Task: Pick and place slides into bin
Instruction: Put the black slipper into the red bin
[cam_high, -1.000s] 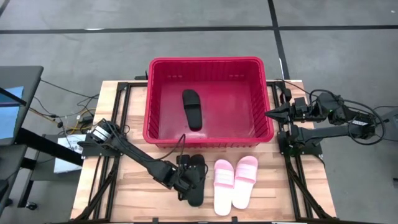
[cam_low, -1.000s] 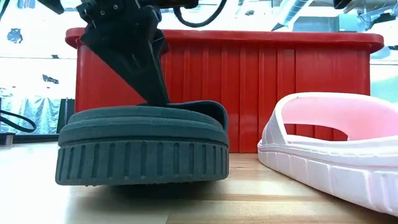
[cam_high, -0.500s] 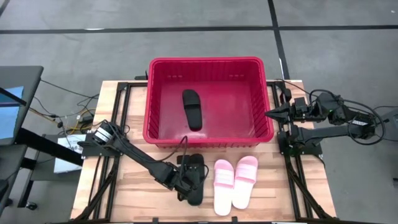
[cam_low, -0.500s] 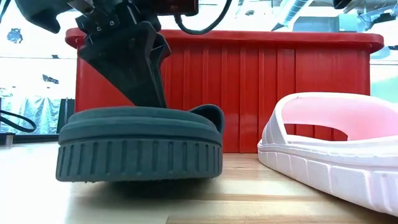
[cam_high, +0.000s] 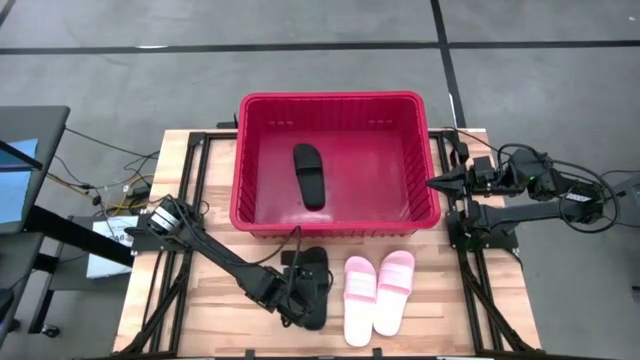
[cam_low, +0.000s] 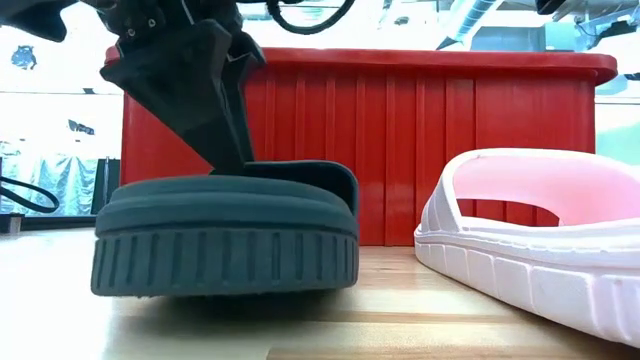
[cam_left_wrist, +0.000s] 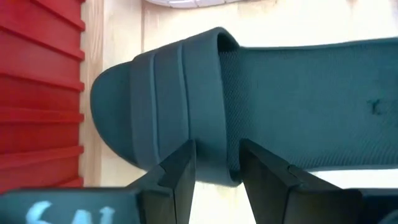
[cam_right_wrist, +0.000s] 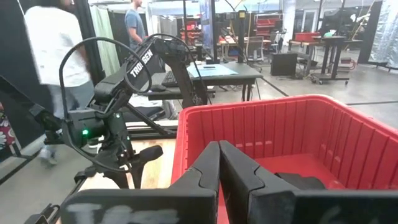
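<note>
The left pincer (cam_high: 298, 293) is low over the wooden surface (cam_high: 220, 330) in front of the bin (cam_high: 335, 226), with a black slide (cam_high: 312, 291) in its grip. In the left wrist view its two fingers (cam_left_wrist: 180, 177) straddle the edge of the strap, one on each side, narrowly apart, gripping it. In the low view this slide (cam_low: 225, 238) hangs a little above the boards, held up by the pincer (cam_low: 195, 90) at its strap. Just beside it lies the pink pair (cam_high: 378, 294), side by side. The other black slide (cam_high: 309, 175) lies inside the red bin. The right pincer (cam_high: 436, 183) waits at the bin's right rim, above the surface, its fingers (cam_right_wrist: 239, 171) pressed together on nothing
</note>
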